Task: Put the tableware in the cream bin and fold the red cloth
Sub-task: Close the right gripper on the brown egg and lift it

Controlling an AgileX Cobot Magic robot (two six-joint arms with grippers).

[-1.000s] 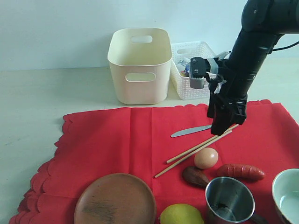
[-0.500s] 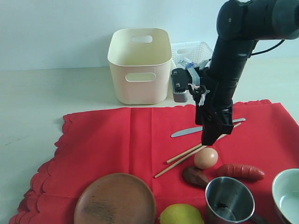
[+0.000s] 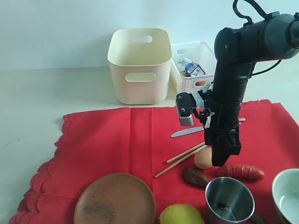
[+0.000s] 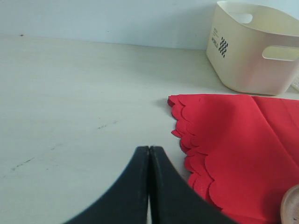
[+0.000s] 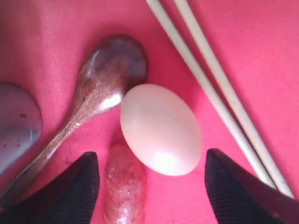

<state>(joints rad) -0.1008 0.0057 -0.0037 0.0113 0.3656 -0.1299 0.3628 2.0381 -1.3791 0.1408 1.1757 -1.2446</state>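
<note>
Right fingers (image 5: pixel 233 191) dropped over the egg (image 5: pixel 161 128); wrist view shows them wide, seemingly clear; left fingers (image 4: pixel 135 186) closed.

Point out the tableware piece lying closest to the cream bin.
The silver knife: it lies farthest up the red cloth, toward the cream bin; chopsticks, spoon, plate, cup and bowl sit farther.

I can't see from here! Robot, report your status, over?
Left gripper shut, empty, over table. Right gripper open over egg. Spoon, chopsticks flank it on red cloth. Egg in the way.

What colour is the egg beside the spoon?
Smooth oval egg: pale peach; best in right wrist view.
</note>
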